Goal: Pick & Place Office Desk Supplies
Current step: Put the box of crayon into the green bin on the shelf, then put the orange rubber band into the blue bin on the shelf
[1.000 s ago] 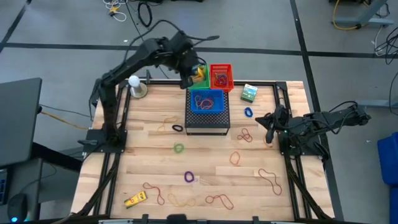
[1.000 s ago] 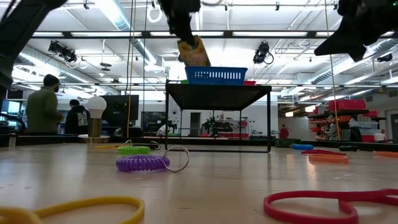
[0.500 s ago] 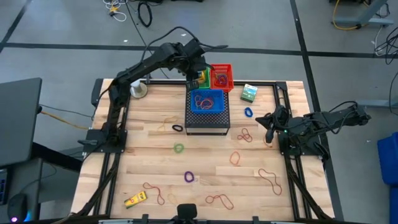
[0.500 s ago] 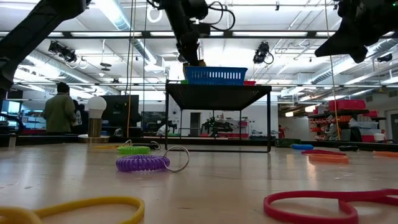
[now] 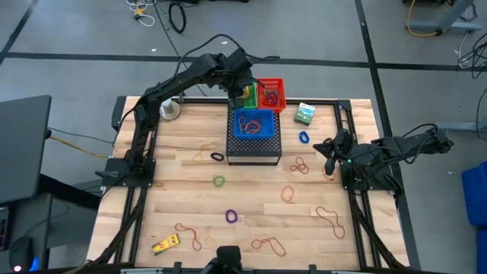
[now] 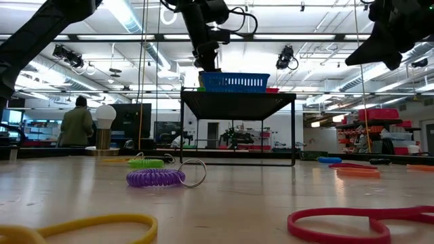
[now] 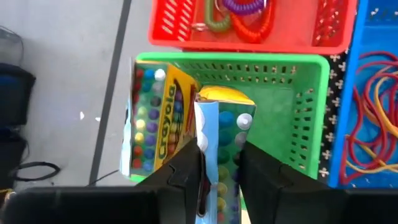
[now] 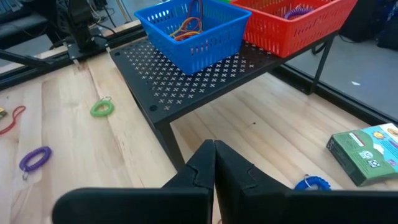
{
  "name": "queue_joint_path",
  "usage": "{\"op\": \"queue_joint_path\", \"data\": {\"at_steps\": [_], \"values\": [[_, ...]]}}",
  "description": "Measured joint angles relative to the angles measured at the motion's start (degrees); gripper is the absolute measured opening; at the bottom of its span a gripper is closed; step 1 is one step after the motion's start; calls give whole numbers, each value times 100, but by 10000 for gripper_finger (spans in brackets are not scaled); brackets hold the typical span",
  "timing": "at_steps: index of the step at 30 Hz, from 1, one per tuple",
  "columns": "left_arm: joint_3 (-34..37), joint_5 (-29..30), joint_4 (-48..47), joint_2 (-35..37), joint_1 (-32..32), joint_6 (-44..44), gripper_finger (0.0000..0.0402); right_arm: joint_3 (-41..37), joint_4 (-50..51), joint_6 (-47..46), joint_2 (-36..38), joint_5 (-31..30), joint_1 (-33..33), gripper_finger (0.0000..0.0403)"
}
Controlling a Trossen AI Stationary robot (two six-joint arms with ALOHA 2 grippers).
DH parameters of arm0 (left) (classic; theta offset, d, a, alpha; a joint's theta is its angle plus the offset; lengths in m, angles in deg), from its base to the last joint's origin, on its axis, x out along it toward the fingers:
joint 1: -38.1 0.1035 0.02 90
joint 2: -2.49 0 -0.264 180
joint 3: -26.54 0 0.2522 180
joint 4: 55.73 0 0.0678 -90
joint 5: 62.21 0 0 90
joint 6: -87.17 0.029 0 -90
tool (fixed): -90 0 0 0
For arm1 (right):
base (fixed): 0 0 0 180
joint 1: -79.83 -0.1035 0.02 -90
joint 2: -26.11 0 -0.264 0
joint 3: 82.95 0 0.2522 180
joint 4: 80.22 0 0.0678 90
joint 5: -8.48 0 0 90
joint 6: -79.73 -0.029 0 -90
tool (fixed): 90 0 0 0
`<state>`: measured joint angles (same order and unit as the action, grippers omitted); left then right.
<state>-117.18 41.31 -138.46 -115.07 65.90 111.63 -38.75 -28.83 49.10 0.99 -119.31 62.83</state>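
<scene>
Above the green basket (image 7: 292, 93) at the table's far edge, the left gripper (image 7: 217, 171) hung with its fingers slightly apart around a Crayola crayon box (image 7: 165, 121), long axis running into the basket. 3 baskets stood together: green, red (image 5: 271, 93), blue (image 5: 253, 123). The right gripper (image 8: 214, 163) waited pressed together near the table's right edge.

The left gripper (image 7: 221, 168) reaches toward twelve o'clock, fingers parted; the right gripper (image 8: 215, 163) waits at three o'clock, fingers pressed together.
</scene>
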Motion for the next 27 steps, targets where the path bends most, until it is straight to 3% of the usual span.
{"op": "queue_joint_path", "data": {"at_steps": [19, 27], "values": [[-1, 382, 444, 4, 0, 646, 193, 0, 79, 46, 0, 2, 0, 7], [-233, 869, 594, 56, -42, 705, 205, 0, 76, 86, 0, 2, 0, 7]]}}
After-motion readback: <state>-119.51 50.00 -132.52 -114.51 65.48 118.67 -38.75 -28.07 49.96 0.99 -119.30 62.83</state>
